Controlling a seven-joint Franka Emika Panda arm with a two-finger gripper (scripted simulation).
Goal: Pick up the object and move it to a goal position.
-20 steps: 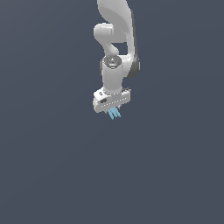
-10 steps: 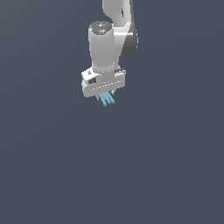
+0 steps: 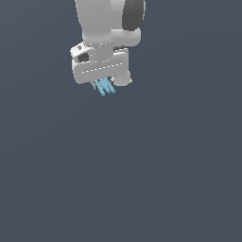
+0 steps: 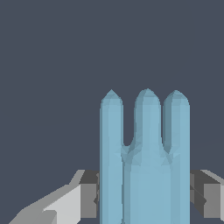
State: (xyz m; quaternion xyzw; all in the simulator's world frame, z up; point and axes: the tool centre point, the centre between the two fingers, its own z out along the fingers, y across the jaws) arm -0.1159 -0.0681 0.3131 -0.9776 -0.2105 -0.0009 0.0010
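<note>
Carrying stage, I'd say: hand (image 3: 105,85), upper left of frame, clamped on the object (image 3: 104,88); next, reaching the unseen goal.

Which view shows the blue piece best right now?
The wrist view: the blue piece fills the frame, three pointed prongs clear, with a gripper finger on each side. In the exterior view it is only a small blue sliver poking from under the gripper.

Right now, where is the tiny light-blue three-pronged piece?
The tiny light-blue three-pronged piece hangs from the white pincer in the exterior view's upper left-centre, its prongs sticking out below; the wrist view shows a grey finger against each side.
</note>
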